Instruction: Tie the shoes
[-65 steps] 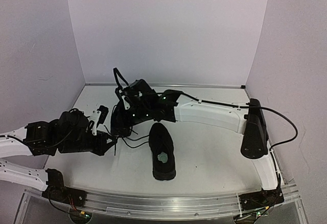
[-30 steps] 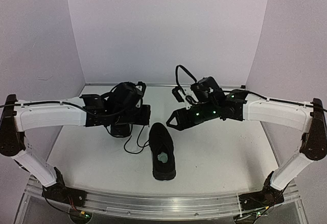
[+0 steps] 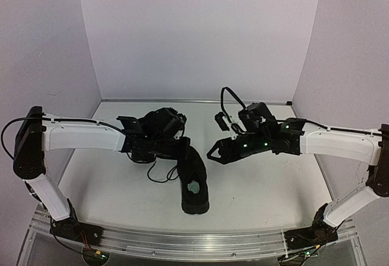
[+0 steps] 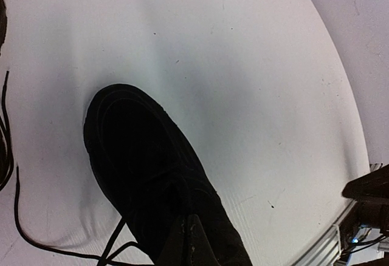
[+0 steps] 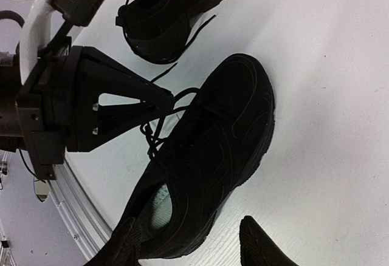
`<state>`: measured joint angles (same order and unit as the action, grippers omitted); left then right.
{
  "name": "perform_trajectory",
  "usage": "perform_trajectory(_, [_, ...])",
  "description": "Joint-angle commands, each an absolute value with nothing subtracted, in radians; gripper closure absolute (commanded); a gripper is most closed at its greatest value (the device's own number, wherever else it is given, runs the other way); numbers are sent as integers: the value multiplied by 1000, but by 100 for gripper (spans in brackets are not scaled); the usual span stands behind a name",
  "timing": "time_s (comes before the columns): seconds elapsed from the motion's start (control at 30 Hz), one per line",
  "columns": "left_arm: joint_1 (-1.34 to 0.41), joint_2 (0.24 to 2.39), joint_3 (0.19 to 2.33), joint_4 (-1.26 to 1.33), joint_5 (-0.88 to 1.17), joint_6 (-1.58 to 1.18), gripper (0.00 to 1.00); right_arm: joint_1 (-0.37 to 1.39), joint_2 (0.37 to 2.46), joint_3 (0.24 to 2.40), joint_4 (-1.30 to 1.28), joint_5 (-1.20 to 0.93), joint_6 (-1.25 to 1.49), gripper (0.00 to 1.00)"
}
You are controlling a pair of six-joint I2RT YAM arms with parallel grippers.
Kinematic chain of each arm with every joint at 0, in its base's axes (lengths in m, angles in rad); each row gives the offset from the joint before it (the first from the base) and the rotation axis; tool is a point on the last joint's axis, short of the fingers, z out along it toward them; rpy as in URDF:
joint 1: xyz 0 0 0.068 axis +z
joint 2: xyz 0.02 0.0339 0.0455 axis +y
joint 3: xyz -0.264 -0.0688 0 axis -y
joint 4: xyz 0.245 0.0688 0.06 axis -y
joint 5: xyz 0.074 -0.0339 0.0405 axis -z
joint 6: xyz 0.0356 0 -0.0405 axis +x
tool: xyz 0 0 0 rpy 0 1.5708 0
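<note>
Left claw (image 5: 169, 101) nearer shoe (image 5: 213, 150) (closed)

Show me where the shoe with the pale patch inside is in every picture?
Top external: sneaker with the pale patch, bottom centre, heel toward the picture's bottom.
Left wrist: same sneaker, lower left, only its toe end; patch unseen.
Right wrist: same sneaker, centre, patch lower left.
Shared landmark: the left gripper, tips at its laces.
</note>
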<state>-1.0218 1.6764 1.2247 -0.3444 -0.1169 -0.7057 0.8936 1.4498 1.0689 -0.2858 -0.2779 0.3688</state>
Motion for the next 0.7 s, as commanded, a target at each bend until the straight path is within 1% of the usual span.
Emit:
perform_trajectory(0.0, [-1020, 1608, 1211, -352, -54, -749, 100, 906, 1415, 1040, -212, -366, 366, 51])
perform_trajectory(0.23, [-1020, 1636, 1226, -399, -33, -764, 100, 932, 1413, 1032, -206, -381, 355, 53])
perform_trajectory(0.47, [-1020, 1649, 1221, -399, -3, -779, 100, 959, 1434, 1025, -199, -379, 360, 58])
perform_trajectory(0.67, [-1020, 1665, 1217, -386, 73, -809, 100, 1004, 1499, 1050, -168, -348, 369, 64])
